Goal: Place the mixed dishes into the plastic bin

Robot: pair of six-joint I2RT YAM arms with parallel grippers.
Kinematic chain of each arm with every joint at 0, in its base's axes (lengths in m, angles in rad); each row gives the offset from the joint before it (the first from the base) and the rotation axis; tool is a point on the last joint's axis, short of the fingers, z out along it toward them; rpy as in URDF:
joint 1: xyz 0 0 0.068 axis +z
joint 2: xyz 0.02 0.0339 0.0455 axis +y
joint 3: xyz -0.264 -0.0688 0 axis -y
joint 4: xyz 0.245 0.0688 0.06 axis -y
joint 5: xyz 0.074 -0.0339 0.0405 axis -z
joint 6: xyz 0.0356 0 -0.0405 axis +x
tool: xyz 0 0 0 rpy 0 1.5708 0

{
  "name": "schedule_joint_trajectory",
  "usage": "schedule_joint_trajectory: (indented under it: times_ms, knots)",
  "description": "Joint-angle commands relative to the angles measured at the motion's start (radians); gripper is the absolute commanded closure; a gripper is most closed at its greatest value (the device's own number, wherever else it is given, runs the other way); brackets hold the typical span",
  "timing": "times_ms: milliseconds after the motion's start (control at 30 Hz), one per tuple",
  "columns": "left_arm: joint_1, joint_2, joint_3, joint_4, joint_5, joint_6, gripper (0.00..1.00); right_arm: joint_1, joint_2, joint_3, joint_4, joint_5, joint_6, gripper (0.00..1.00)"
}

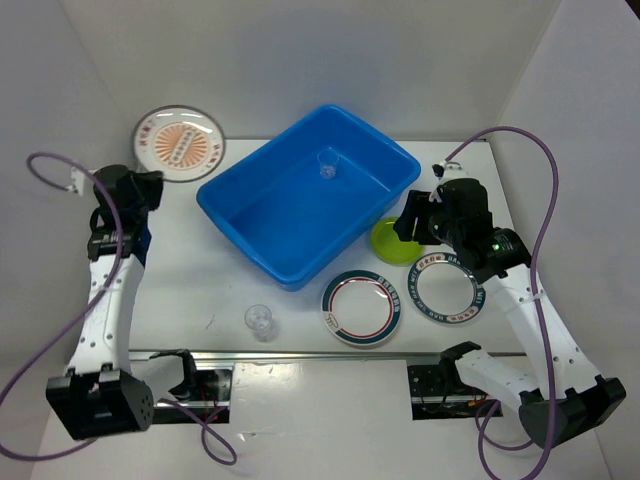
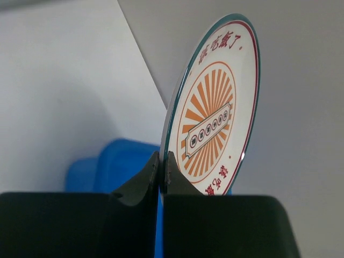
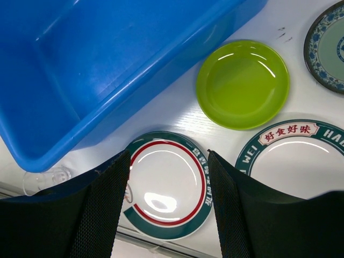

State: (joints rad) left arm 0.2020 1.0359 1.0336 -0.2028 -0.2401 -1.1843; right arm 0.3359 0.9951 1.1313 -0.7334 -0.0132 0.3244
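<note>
My left gripper [image 1: 152, 182] [image 2: 163, 171] is shut on the rim of the orange-sunburst white plate [image 1: 180, 143] [image 2: 212, 121], which is held up in the air left of the blue plastic bin [image 1: 310, 195] [image 2: 115, 161]. One clear cup [image 1: 327, 165] sits inside the bin. My right gripper [image 1: 410, 225] [image 3: 168, 156] hangs open above a lime-green plate, holding nothing. Beside it lie a teal-and-red-rimmed plate, a second rimmed plate [image 1: 447, 285] [image 3: 295, 158] and a dark teal patterned saucer [image 3: 328, 45].
Another clear cup [image 1: 259, 321] [image 3: 45, 177] stands on the table in front of the bin's near corner. A metal rail [image 1: 320, 357] runs along the near table edge. White walls enclose the table on three sides.
</note>
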Motion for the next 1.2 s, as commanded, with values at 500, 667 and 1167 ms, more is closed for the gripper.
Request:
schedule_joint_trajectory:
  times_ms: [500,667,1167]
  knots:
    - [-0.323,0.577,0.295,-0.006,0.533,0.258,1.00,0.006,0.036,-0.007,0.032,-0.008,-0.008,0.35]
    - [-0.380,0.687,0.331,-0.052,0.510,0.294,1.00,0.006,0.036,-0.007,0.032,-0.008,-0.008,0.35]
    - [-0.450,0.895,0.416,-0.155,0.368,0.345,1.00,0.006,0.036,-0.008,0.032,0.001,-0.018,0.35]
